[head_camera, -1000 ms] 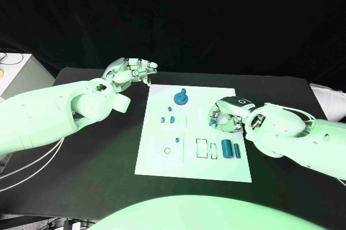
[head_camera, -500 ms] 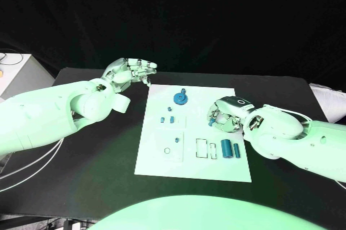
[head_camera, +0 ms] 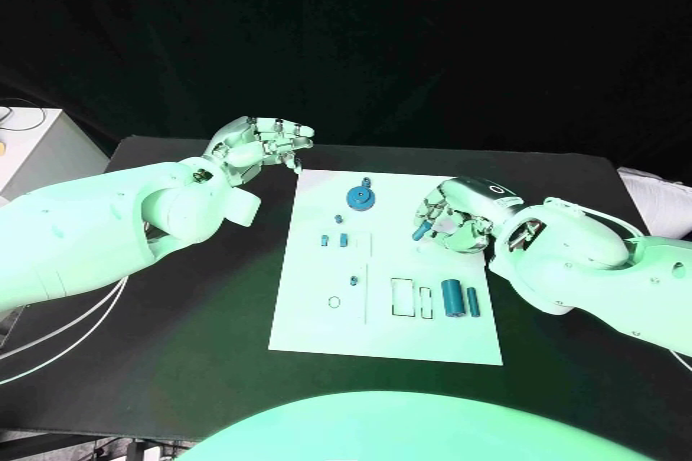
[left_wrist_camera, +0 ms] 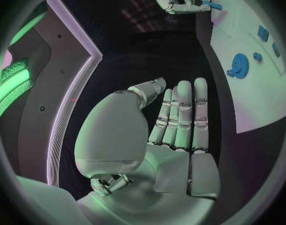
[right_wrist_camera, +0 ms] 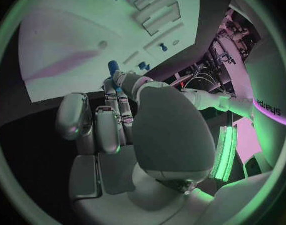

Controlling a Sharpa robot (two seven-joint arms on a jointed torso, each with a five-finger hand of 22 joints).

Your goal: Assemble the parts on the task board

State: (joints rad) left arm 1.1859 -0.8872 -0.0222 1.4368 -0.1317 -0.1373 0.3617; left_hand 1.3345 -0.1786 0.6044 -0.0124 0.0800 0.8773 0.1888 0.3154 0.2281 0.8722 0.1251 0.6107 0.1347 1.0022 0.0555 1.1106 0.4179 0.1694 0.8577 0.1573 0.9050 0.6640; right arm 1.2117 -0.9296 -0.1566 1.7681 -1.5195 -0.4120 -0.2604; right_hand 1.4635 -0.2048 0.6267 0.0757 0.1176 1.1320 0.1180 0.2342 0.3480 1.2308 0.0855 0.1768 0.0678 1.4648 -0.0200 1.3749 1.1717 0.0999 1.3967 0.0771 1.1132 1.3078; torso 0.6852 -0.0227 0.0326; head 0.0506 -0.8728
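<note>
**Right hand holds a small blue part above the board**

Start at the left. Your left hand (head_camera: 264,141) floats over the black table (head_camera: 188,311), just off the far left corner of the task board (head_camera: 325,336). It holds nothing. In the left wrist view its fingers (left_wrist_camera: 183,115) lie straight and close side by side, with the thumb a little apart. It touches no part.

Next comes the white task board in the middle of the table. On it you can see a round blue gear (head_camera: 361,196) near the far edge. Below the gear sit a few tiny blue pieces (head_camera: 335,239). Nearer to you, on the right side of the board, two blue cylinders (head_camera: 462,298) lie side by side, just beside some empty outlined slots (head_camera: 414,297).

Now look at the right. Your right hand (head_camera: 459,221) is over the far right part of the board, near the gear but apart from it. Its fingers are curled in, and the fingertips pinch a small blue part (head_camera: 421,232). The right wrist view shows the same blue part (right_wrist_camera: 113,66) sticking out past the fingertips, above the white board.
</note>
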